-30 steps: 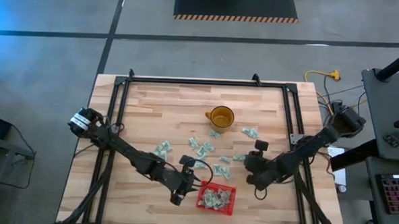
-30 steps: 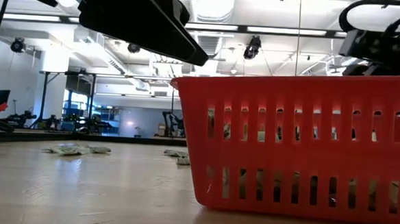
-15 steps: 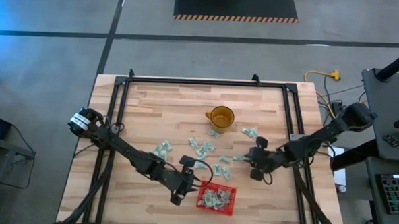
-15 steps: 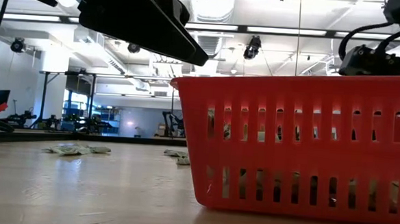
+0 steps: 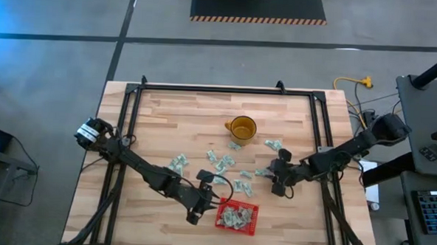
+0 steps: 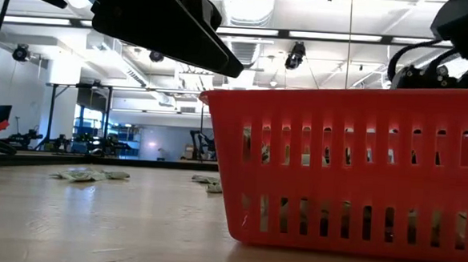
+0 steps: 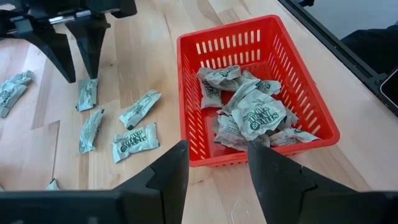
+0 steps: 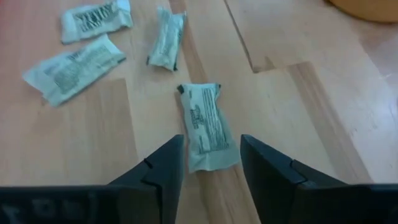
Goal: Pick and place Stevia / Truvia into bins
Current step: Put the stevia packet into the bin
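Pale green and white sweetener packets lie scattered across the middle of the wooden table, below the amber mug — and a heap more fills the red basket near the table's front edge. One packet lies flat on the wood just ahead of the right gripper, its fingers apart on either side of the packet's near end, not touching it. The left gripper hangs just beside the basket's near wall, fingers spread and holding nothing.
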You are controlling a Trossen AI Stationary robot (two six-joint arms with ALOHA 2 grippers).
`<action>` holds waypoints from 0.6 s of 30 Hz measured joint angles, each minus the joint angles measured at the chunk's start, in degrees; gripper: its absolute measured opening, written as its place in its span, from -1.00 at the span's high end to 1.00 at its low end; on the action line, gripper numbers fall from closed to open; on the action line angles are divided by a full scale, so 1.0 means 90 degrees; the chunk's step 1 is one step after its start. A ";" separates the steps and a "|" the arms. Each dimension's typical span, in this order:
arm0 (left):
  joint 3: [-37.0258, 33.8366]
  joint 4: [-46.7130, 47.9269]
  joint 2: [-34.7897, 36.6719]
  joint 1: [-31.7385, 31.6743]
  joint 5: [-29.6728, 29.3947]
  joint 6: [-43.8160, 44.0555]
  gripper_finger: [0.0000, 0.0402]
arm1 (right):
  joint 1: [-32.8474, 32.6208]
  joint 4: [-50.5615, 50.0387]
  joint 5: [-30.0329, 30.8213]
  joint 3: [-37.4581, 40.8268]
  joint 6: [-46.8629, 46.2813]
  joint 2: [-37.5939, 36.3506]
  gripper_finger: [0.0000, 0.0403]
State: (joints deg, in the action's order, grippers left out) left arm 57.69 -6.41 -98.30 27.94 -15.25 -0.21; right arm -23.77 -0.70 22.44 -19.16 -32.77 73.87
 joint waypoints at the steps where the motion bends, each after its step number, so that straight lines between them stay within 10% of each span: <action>1: 0.0000 -0.0001 0.0000 0.0000 0.0002 0.0000 0.26 | 0.0000 0.0003 0.0000 -0.0014 0.0001 0.0087 0.23; 10: 0.0000 0.0012 0.0000 0.0000 0.0008 0.0000 0.26 | -0.0007 0.0028 0.0044 -0.0240 0.0195 0.0735 0.28; 18: -0.0005 0.0126 -0.0002 0.0000 0.0007 0.0064 0.26 | -0.0012 -0.0073 -0.0068 -0.0320 0.0545 0.0650 0.73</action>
State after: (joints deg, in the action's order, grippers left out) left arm 57.65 -5.28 -98.32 27.94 -15.18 0.37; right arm -23.88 -1.36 21.82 -22.04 -27.87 79.72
